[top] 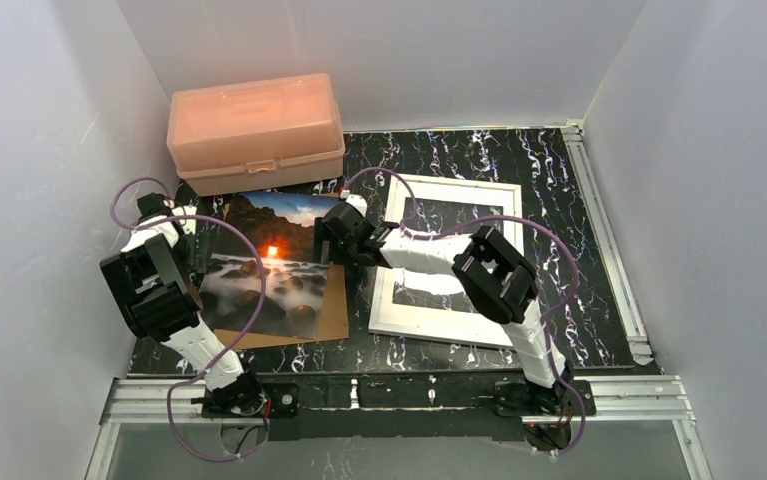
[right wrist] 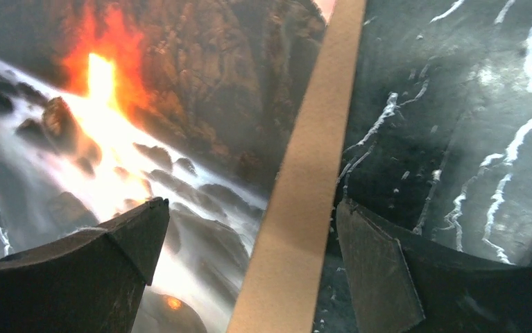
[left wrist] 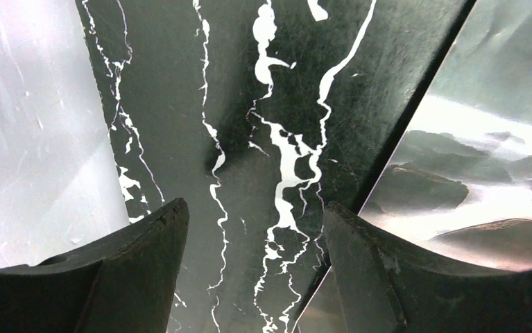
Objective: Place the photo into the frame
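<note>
**Editor:** Black marbled table, white walls all round. What lies on it?

**Photographer:** Right of centre, at 3 o'clock, lies the white frame, flat, with the marble showing through its pane. A pink plastic box sits at 11 o'clock. At 9 o'clock a brown cardboard sheet carries the photo, which is face up, near the frame and not yet in it.

**Editor:** How will the print handle?

**Photographer:** I'd judge it light, thin and bendy. It is glossy, so likely slippery and easy to crease or smudge. Lying flat, it offers a lip where its left edge juts out past the board. The safest hold looks like that edge, already clear of the board.

**Editor:** And the grippers?

**Photographer:** The left gripper is at the print's 9 o'clock edge. Its fingers are apart with only bare marble between them, and the print's edge runs beside its right finger. The right gripper is at the 3 o'clock edge, fingers spread wide across the print's border and a strip of board. Neither holds anything.

**Editor:** The picture itself?

**Photographer:** A sunset seascape with an orange-red glow, dark rocks, milky water and blue sky above.
</note>
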